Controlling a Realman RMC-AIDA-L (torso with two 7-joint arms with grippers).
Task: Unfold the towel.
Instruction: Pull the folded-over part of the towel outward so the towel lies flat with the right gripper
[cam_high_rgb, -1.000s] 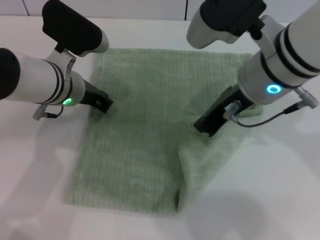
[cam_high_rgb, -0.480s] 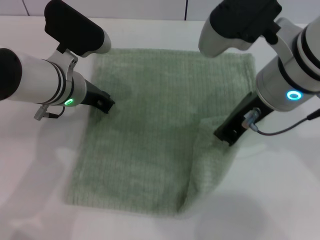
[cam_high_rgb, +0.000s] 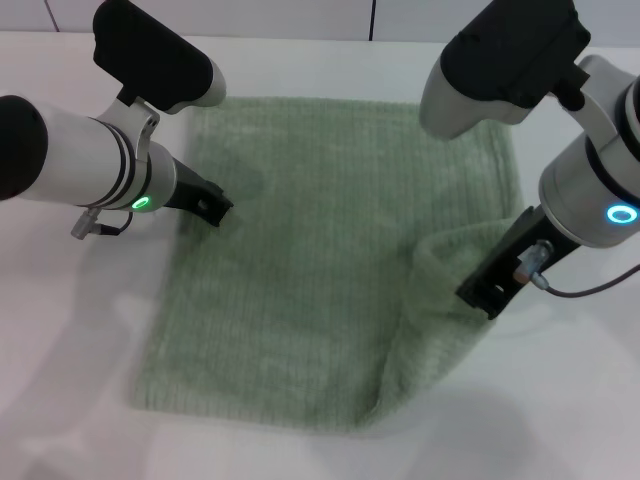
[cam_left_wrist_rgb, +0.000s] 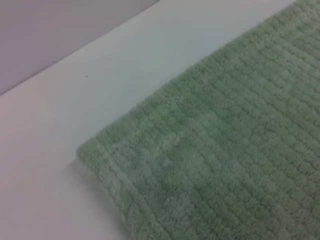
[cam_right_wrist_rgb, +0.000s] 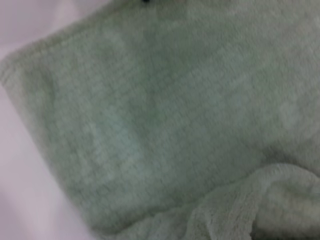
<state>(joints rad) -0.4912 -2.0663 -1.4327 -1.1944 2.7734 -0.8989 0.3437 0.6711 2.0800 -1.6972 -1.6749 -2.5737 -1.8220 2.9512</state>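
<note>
A pale green terry towel (cam_high_rgb: 300, 270) lies spread across the white surface (cam_high_rgb: 80, 400), filling the middle of the frame. At its lower right, a folded flap rises in a soft ridge toward the right hand (cam_high_rgb: 488, 297), at centre right. That hand appears to pinch the flap's edge, though its tips are hidden by cloth, so the grip is a judgement. The fold runs from lower centre up to the right, so the flap still needs carrying outward to the right. Farther back, at upper left, the left hand (cam_high_rgb: 212, 207) rests on the towel's left edge; whether it is clamped cannot be told.
</note>
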